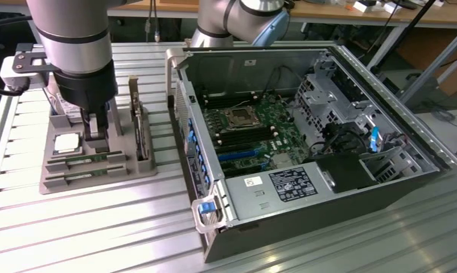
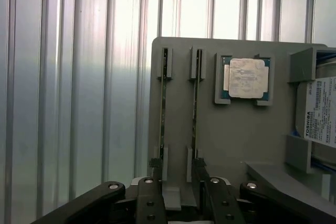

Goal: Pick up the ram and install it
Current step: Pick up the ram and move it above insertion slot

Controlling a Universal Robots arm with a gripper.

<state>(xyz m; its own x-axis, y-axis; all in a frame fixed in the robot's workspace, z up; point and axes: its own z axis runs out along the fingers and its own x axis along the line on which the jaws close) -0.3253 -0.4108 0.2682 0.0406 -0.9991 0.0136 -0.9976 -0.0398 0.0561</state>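
Tray: 1 grey plastic parts tray (image 1: pixel 99 185) on ribbed aluminium table (image 1: pixel 99 233).
RAM: 2 long, thin green RAM sticks, edge-up in tray's parallel slots: inner stick (image 2: pixel 195 103) beside CPU pocket, outer stick (image 2: pixel 163 103) along tray's edge.
Also in tray: 1 square silver CPU chip (image 2: pixel 247 78), 1 labelled hard drive (image 2: pixel 320 111), 1 upright green expansion card (image 1: pixel 141 133).
Gripper: 1 black two-finger gripper (image 2: pixel 177 165) low over tray at sticks' ends, jaws part open, holding nothing.
Room: bare table past tray's outer edge; open black PC case (image 1: pixel 327 227) near tray's card side.
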